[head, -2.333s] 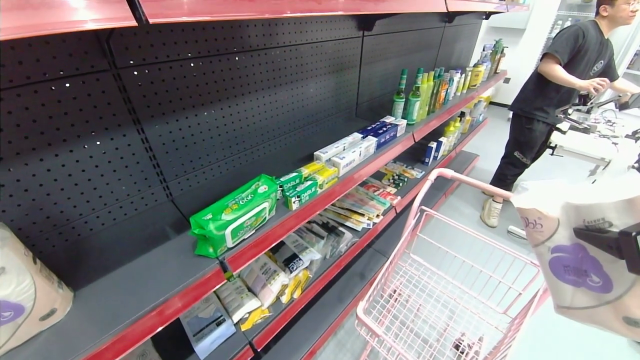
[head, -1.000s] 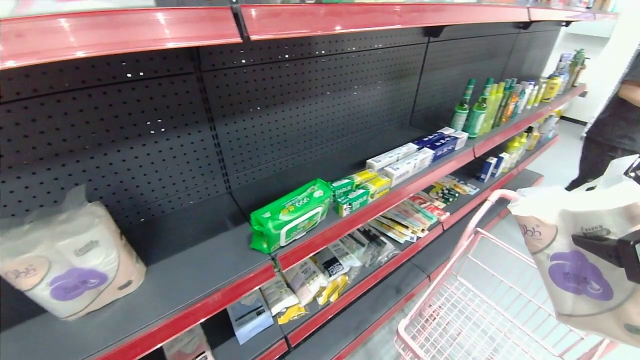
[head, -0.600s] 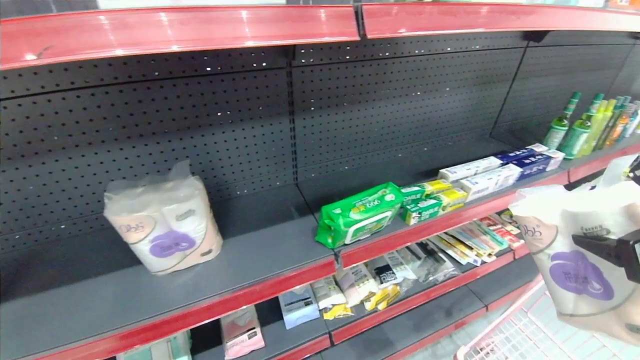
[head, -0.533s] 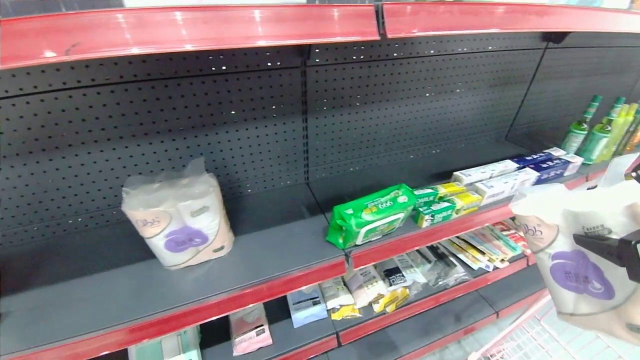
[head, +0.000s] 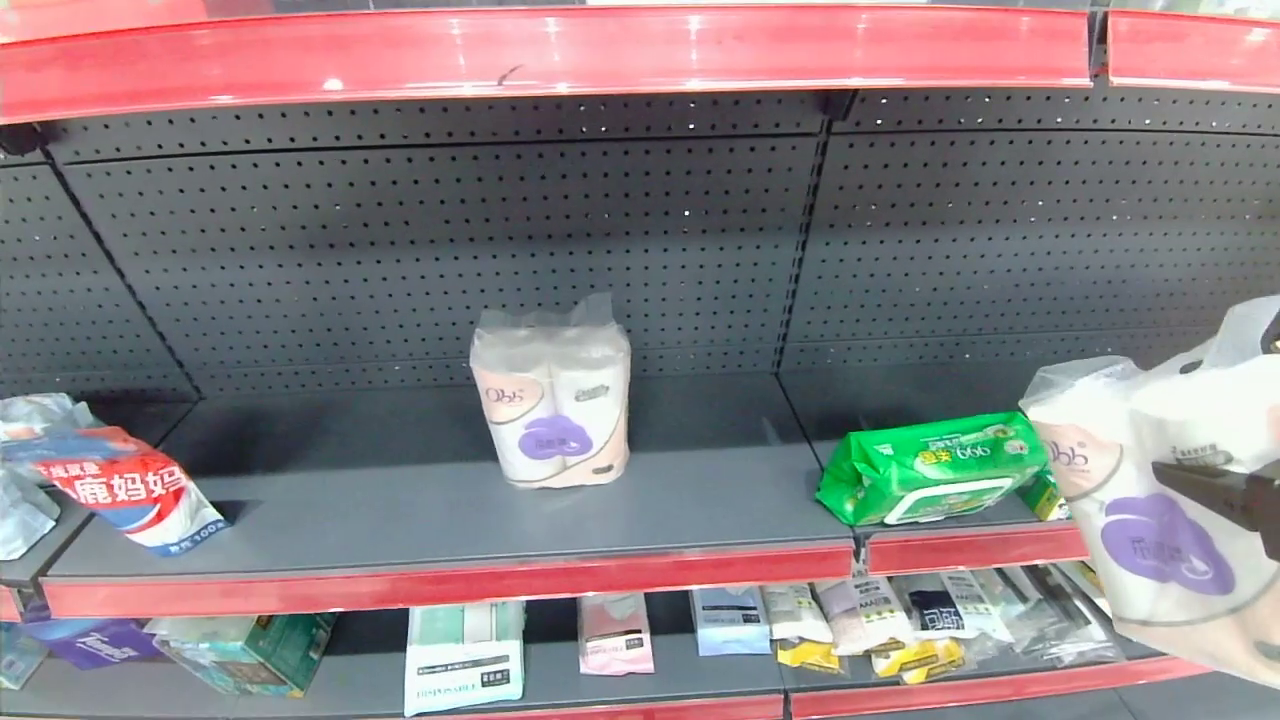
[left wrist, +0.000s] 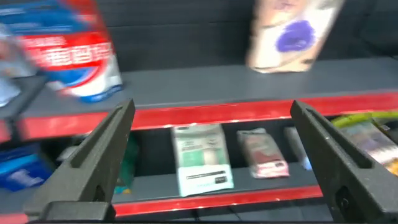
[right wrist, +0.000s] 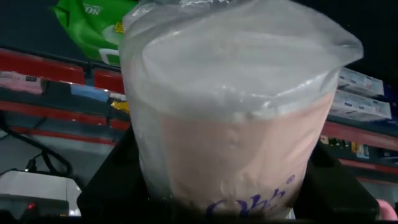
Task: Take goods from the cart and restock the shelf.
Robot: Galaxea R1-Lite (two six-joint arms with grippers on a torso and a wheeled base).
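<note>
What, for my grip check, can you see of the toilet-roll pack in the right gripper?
The toilet-roll pack is white rolls in clear, crinkled plastic wrap with a beige patch and purple mark. It hangs upright, off the shelf. The right gripper is shut on it, one black finger across its front.

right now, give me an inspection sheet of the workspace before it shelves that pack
surface: grey shelf with red front edge
job's things: one toilet paper pack upright on the shelf; second pack held in front, at the right
clutter: green wipes pack lying at right; red and white bag tilted at left
grippers: left gripper jaws open, empty; right gripper shut on the second pack
cables: one black cable, touching no goods
surroundings: black pegboard behind; packets on the lower shelf
</note>
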